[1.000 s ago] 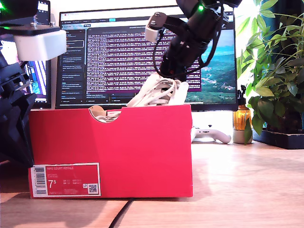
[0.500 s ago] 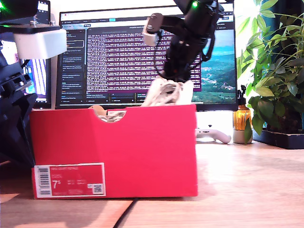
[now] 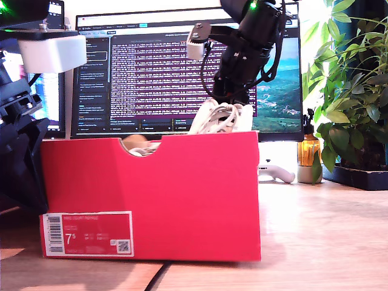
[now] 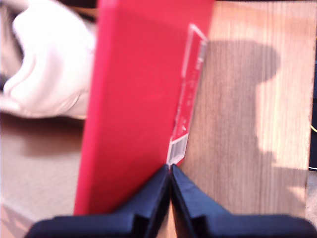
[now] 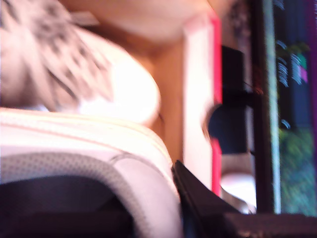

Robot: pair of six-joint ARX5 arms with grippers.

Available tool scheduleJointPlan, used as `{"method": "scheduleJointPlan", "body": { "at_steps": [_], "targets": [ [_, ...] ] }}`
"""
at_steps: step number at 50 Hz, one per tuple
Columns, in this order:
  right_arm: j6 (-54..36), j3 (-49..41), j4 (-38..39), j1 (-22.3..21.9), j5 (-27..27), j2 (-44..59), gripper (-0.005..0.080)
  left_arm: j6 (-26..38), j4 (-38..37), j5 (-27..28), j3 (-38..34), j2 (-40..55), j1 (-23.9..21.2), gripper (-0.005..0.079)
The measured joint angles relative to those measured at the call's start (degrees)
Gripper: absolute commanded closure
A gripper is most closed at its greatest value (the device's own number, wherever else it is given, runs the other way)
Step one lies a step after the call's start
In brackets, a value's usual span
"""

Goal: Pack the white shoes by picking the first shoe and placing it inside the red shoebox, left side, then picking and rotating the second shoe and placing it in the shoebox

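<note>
Lowering the second shoe (image 3: 219, 118), clamped in my second gripper (image 3: 233, 97), you're risking snagging the red shoebox (image 3: 151, 194); my first gripper (image 4: 171, 171) is sitting closed, empty.

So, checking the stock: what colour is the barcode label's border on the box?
White, on the red cardboard shoebox's label; exterior view shows it best.

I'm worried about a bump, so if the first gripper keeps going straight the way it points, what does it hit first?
Most likely the red shoebox: my first gripper has its jaws shut at the box's labelled wall, seemingly touching it, though depth is unclear.
</note>
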Motion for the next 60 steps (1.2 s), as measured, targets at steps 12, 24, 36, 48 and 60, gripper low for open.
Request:
{"method": "scheduleJointPlan", "body": {
  "at_steps": [12,24,36,48,60],
  "targets": [
    [0.2,0.0,-0.5,0.7,5.8,0.0,0.0765,0.0,0.0,0.0,0.0,0.0,0.0,0.0759],
    [1.4,0.0,-0.9,0.6,8.7,0.0,0.0725,0.0,0.0,0.2,0.0,0.0,0.0,0.0759],
    [3.5,0.0,-0.8,0.7,11.5,0.0,0.0473,0.0,0.0,1.3,0.0,0.0,0.0,0.0759],
    [5.6,0.0,0.0,0.8,14.8,0.0,0.0426,0.0,0.0,1.5,0.0,0.0,0.0,0.0759],
    [5.8,0.0,0.3,2.7,19.3,0.0,0.0478,0.0,0.0,1.5,0.0,0.0,0.0,0.0759]
  ]
}}
